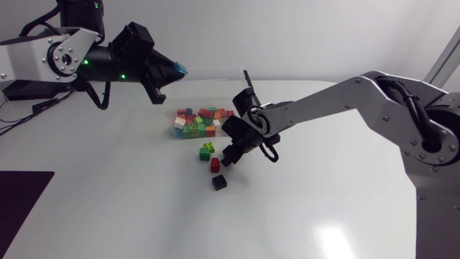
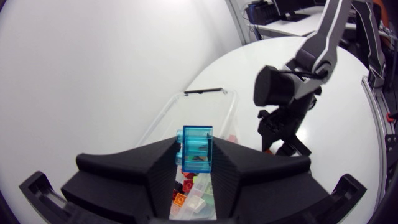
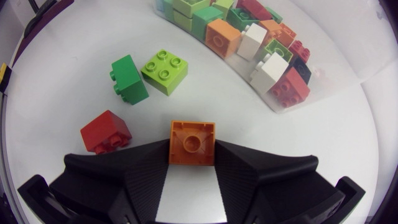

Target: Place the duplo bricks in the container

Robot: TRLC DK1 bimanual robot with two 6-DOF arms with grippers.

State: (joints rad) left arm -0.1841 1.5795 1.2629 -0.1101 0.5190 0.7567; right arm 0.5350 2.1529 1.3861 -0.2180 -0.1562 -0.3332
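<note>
My left gripper [image 1: 169, 72] hangs above the table at the left side of the clear container [image 1: 188, 115], shut on a translucent blue brick [image 2: 196, 147]. The container [image 2: 211, 99] lies below it, holding several coloured bricks. My right gripper [image 1: 231, 153] is low over the table to the right of the loose bricks. In the right wrist view it is shut on an orange brick [image 3: 192, 142], studs down. Ahead of it lie a red brick [image 3: 106, 132], a dark green brick [image 3: 129, 78] and a lime brick [image 3: 165, 71]. A black brick [image 1: 219, 182] lies nearest the front.
The container's [image 3: 323, 68] near wall runs just beyond the right gripper, with white, red and orange bricks against it. The white table [image 1: 108, 208] stretches bare to the front and left. A dark mat [image 1: 21, 201] lies at the table's front left edge.
</note>
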